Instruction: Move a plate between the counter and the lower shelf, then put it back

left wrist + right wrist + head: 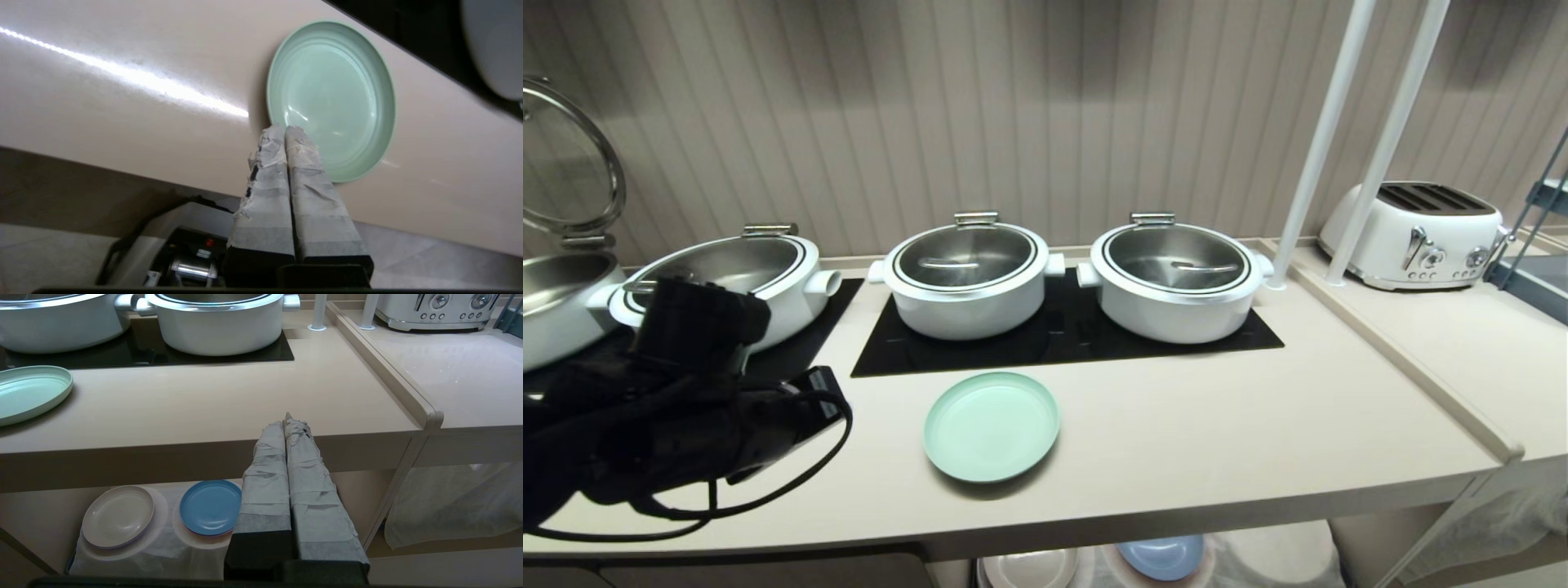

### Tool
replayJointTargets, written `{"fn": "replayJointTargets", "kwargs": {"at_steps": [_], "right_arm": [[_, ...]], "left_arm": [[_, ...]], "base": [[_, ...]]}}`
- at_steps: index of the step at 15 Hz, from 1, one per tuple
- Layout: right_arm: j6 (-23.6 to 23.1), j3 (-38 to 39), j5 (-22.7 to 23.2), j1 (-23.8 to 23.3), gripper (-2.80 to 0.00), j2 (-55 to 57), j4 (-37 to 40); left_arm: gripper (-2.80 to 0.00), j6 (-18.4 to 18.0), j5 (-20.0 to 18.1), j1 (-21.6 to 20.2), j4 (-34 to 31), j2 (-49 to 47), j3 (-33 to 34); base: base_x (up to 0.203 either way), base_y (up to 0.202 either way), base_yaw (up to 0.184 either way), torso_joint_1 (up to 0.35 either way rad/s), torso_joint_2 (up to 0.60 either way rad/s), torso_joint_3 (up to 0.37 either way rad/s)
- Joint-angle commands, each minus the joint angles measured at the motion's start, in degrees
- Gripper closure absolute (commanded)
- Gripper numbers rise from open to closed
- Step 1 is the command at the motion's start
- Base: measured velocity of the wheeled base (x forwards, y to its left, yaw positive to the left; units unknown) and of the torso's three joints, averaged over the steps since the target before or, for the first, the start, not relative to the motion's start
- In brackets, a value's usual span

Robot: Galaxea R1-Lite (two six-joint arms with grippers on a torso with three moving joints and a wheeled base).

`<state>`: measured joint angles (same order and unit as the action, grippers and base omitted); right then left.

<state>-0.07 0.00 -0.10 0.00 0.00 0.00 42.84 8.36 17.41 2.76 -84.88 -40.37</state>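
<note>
Near worktop (1176,441) front edge lies plate (991,425), ungrasped; left gripper (284,130) clenched empty; shelf (163,543) trip apparently pending.

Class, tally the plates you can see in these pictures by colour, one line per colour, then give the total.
Mint-green plate, on the counter: 1
Blue plate, on the lower shelf: 1
Beige-grey plate, on the lower shelf: 1
Total: 3
</note>
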Motion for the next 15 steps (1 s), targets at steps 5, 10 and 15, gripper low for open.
{"fn": "replayJointTargets", "kwargs": {"at_steps": [5,10,15], "right_arm": [[-0.01,0.0,0.01,0.0,0.0,0.0,0.0],[-0.01,0.0,0.01,0.0,0.0,0.0,0.0],[-0.01,0.0,0.01,0.0,0.0,0.0,0.0]], "left_arm": [[0.0,-15.0,3.48,0.02,0.21,19.67,3.69],[0.0,-33.17,2.94,-7.09,12.88,30.32,14.31],[0.0,-45.34,-4.97,-16.36,26.58,51.51,36.5]], "base": [[0.0,0.0,0.0,0.0,0.0,0.0],[0.0,0.0,0.0,0.0,0.0,0.0],[0.0,0.0,0.0,0.0,0.0,0.0]]}}
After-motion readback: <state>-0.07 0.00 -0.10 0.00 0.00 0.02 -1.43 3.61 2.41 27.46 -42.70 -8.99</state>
